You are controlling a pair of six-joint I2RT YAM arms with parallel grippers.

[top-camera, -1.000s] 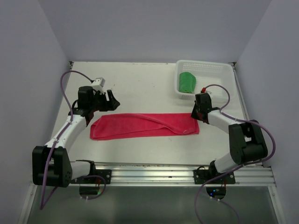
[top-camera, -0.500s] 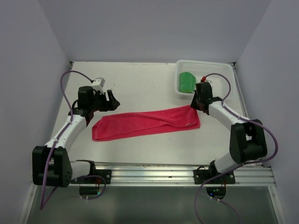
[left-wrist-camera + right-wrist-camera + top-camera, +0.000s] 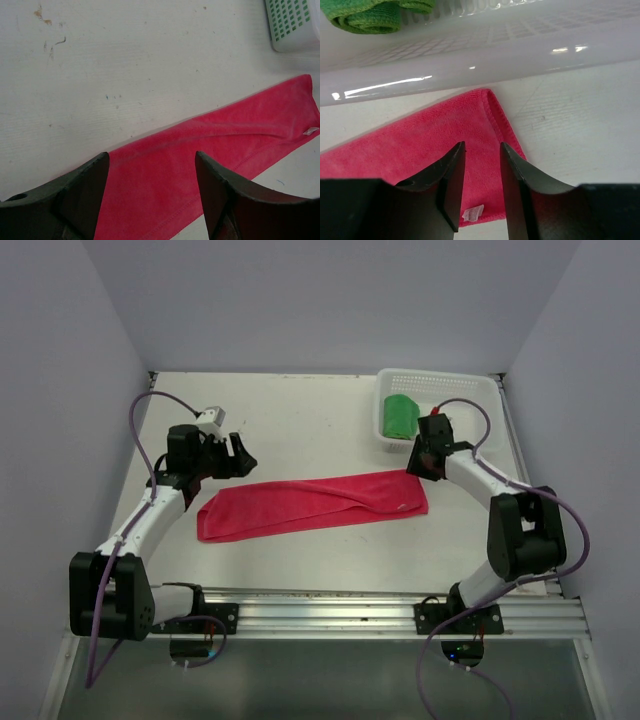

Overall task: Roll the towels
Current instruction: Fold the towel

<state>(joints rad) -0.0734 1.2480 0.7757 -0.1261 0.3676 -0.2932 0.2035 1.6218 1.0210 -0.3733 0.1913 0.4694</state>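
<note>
Left wrist view: the pink-red towel [image 3: 215, 145] runs off the bottom edge (partly behind the left gripper [image 3: 151, 155]), the basket [image 3: 297, 44] cropped upper right. Right wrist view: green towel [image 3: 370, 15] cut upper left.

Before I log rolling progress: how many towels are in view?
2. The pink-red towel lies spread on the table; the green towel sits in the basket. Another could hide beneath it.

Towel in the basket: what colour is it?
The towel is plain bright green, best seen in the top external view.
</note>
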